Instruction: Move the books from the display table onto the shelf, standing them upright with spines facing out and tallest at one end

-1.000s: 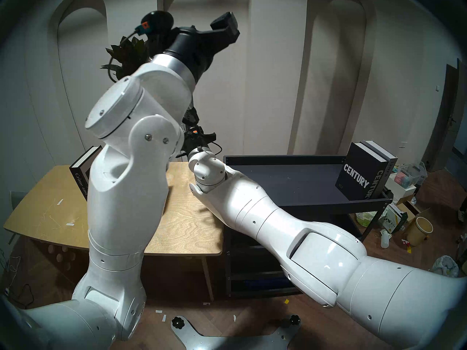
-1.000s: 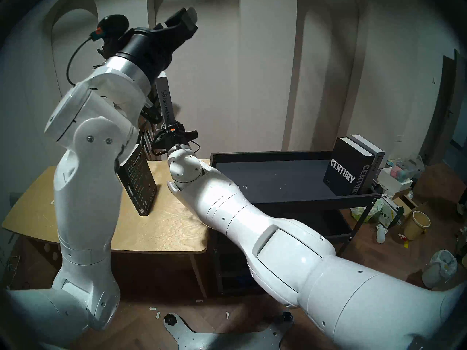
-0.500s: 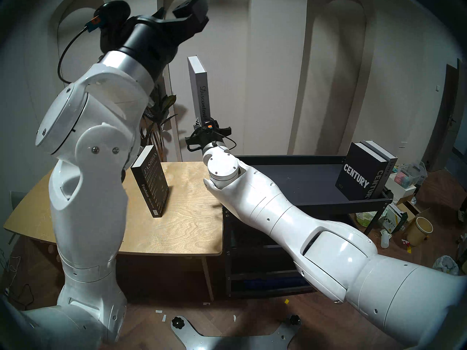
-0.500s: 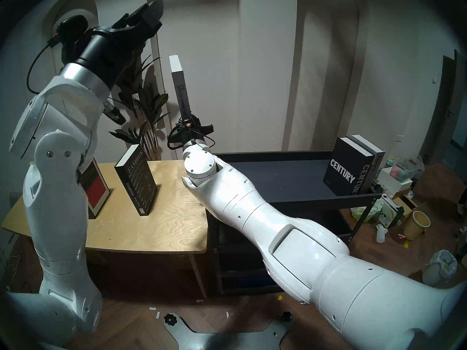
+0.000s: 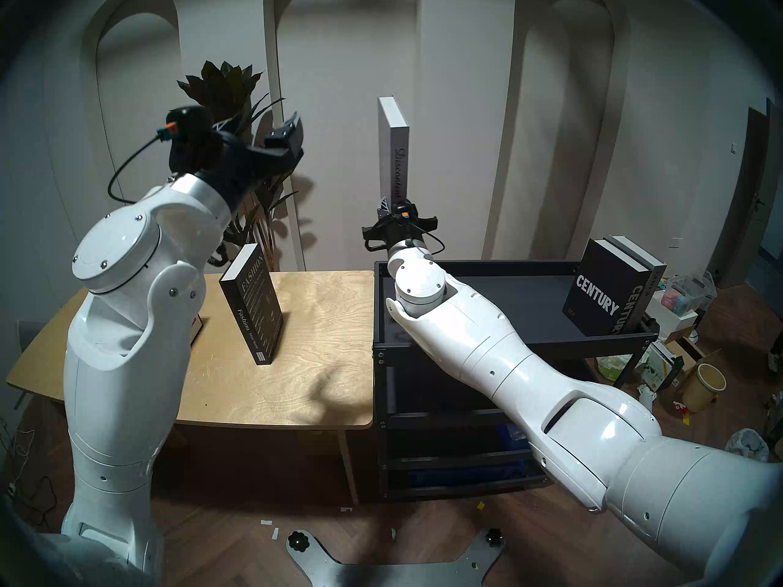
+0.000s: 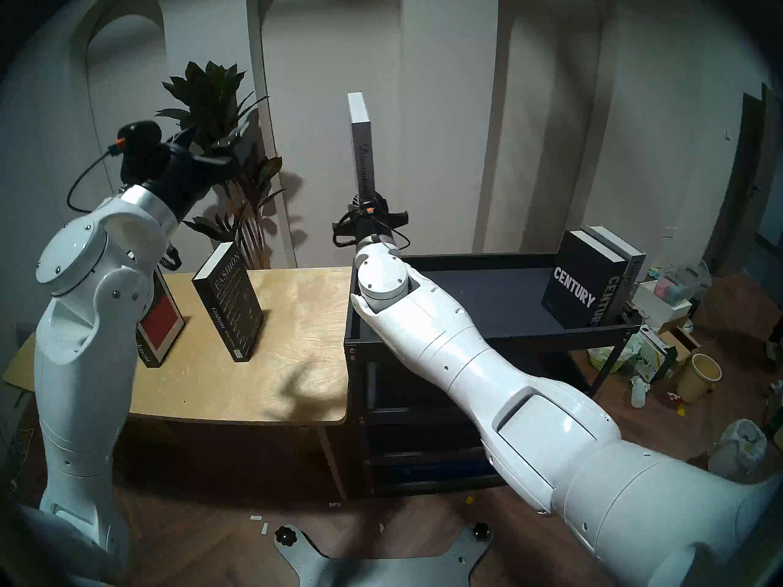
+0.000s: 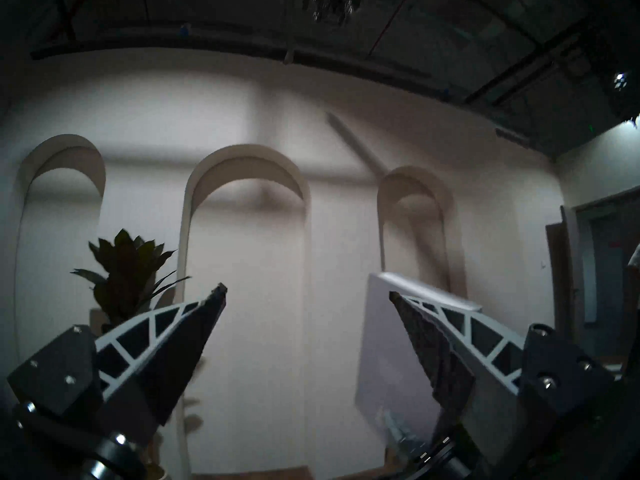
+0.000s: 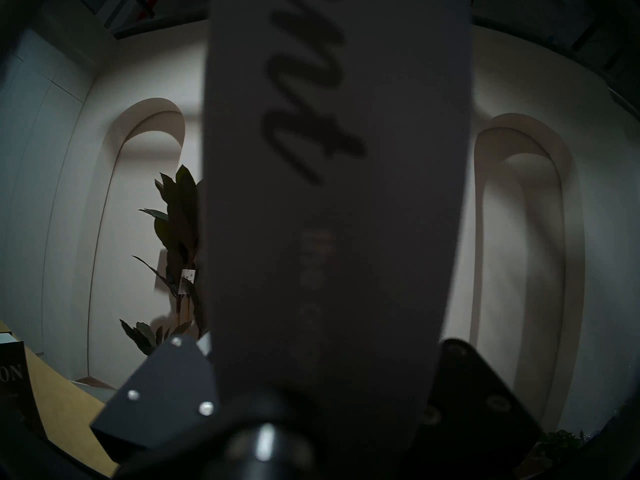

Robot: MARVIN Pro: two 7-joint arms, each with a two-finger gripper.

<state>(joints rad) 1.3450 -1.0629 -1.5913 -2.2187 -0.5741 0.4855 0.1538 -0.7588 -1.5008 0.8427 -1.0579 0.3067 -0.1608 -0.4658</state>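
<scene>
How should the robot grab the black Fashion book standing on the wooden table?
Probably by pinching the black Fashion book across its thickness near the top, coming from the spine side facing the robot. It stands upright on the light wooden table, slightly leaning, both covers free.

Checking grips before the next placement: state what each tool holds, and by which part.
Right tool grips the grey Discontent book by its lower end, spine toward the camera, book upright. Left tool is open and holds nothing.

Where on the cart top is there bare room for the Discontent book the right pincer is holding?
Bare: the shelf tray from its left rim, by the display table, across to the Century book. Crowded: the right end, where Century and a grey book stand together. The Discontent book is upright in the right pincer.
</scene>
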